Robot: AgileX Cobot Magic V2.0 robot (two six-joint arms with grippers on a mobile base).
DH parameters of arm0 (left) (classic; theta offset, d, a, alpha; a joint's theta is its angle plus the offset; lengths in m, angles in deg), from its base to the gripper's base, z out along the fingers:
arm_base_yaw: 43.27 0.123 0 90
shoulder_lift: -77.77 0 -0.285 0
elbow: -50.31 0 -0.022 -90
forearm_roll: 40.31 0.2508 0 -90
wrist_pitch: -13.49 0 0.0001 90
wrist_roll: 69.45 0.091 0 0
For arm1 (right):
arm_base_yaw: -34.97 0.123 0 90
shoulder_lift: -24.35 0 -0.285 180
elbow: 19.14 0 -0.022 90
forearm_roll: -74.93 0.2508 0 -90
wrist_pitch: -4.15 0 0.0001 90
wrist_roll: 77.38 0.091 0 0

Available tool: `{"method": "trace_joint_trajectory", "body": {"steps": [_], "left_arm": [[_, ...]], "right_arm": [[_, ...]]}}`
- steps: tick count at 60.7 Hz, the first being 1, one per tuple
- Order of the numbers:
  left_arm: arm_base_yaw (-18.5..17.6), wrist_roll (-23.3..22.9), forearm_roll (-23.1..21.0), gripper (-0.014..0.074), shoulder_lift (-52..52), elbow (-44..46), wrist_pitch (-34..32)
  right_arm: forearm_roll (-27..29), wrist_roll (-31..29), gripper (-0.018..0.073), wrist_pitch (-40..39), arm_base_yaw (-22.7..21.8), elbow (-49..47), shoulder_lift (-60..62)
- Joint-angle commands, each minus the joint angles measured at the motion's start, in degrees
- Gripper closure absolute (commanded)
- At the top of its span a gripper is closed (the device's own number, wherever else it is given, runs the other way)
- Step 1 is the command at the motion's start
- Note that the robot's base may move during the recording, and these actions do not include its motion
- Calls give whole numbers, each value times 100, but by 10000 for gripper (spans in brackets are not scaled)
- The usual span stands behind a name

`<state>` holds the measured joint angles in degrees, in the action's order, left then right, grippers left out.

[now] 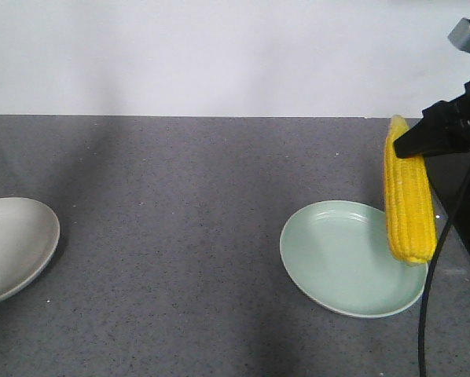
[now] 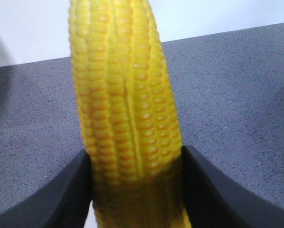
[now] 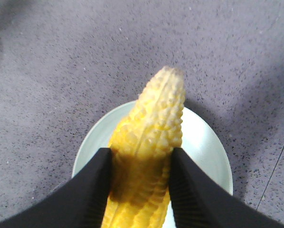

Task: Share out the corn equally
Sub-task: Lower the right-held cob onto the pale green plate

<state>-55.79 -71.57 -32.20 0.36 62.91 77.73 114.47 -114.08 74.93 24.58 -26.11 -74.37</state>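
Your right gripper (image 1: pixel 412 145) is closed on a husked, bright yellow corn cob (image 1: pixel 410 204), and the front view shows that cob hanging nearly upright, clamped near its upper end. Its lower end sits in front of the right rim of the round, pale green ceramic plate (image 1: pixel 337 259). Whether it touches the plate you cannot tell from that angle. From your right wrist camera, the two black fingers (image 3: pixel 97 185) press against either side of the right cob (image 3: pixel 154 114), with no gap showing. The cob's far end reaches out over the pale green plate (image 3: pixel 203 142).

Your left gripper (image 2: pixel 137 190) is also clamped on corn: a second husked cob with yellow-orange kernels (image 2: pixel 123 95) fills the middle of the left wrist view. The black jaws are snug on both sides of its lower part. Behind this left cob you see only the speckled dark grey tabletop (image 2: pixel 237 95) and the white wall (image 2: pixel 33 28) — no plate is in that view. The left arm itself lies outside the front view, so you cannot place this cob over the table from there.

At the left edge of the front view a shallow, off-white round plate (image 1: pixel 15 236) rests on the tabletop, well apart from the green one — only part of it is in frame. A black cable (image 1: pixel 427 314) hangs down beside the right arm.
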Motion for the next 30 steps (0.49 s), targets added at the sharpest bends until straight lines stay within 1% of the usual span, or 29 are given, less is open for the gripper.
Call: {"method": "trace_joint_trajectory", "body": {"steps": [1, 10, 14, 22, 30], "left_arm": [[9, -46, 37, 447, 138, 109, -366], [9, -46, 37, 447, 138, 109, -366], [9, -46, 37, 447, 138, 109, -366], [9, -46, 37, 447, 138, 109, -366], [9, -46, 37, 447, 138, 109, -366]], "right_arm": [[285, 10, 444, 111, 174, -150, -40], [42, 26, 444, 112, 584, -150, -348], [-104, 137, 444, 99, 712, -150, -480], [-375, 410, 444, 112, 826, -150, -744], [-436, 629, 443, 175, 841, -150, -923]]}}
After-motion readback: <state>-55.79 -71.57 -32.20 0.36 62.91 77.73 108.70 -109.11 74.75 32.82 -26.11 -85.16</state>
